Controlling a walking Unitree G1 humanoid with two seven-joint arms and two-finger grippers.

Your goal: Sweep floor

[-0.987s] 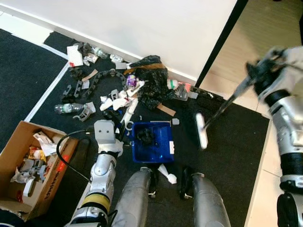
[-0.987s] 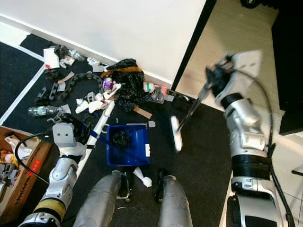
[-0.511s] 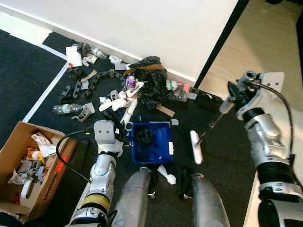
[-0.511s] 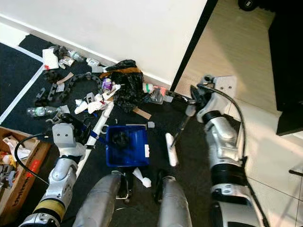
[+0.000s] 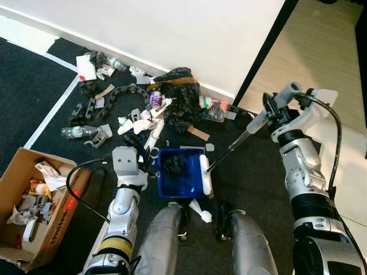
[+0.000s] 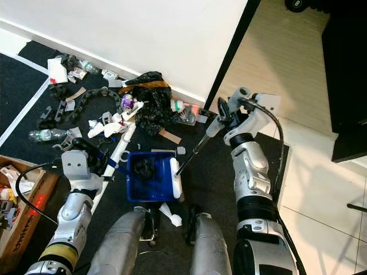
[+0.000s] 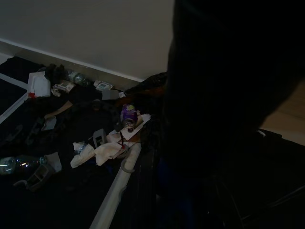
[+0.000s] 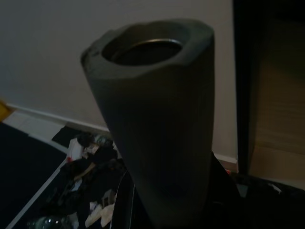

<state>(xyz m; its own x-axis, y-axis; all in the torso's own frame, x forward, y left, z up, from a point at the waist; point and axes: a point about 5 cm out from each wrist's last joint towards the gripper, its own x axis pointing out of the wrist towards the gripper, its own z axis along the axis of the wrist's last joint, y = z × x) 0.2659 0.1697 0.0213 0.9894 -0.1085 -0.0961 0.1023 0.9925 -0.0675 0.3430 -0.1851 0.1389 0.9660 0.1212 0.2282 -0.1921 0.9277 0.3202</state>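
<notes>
Gripping the grey handle (image 8: pixel 157 124) of the broom, the right gripper (image 5: pixel 274 114) sits at centre right of the left eye view, fingers clamped round the shaft. From it the thin dark shaft slants down-left to the white broom head (image 5: pixel 205 173), which rests against the right edge of the blue dustpan (image 5: pixel 182 172) at lower centre. Dark debris lies inside the pan. The left gripper (image 5: pixel 137 150) is just left of the dustpan, by its dark handle (image 5: pixel 155 133); whether its fingers are spread or pinched cannot be told. Above, a litter pile (image 5: pixel 143 103) with a black bag (image 5: pixel 184 98) lines the wall. A cardboard box (image 5: pixel 34 206) of scraps occupies the lower left.
</notes>
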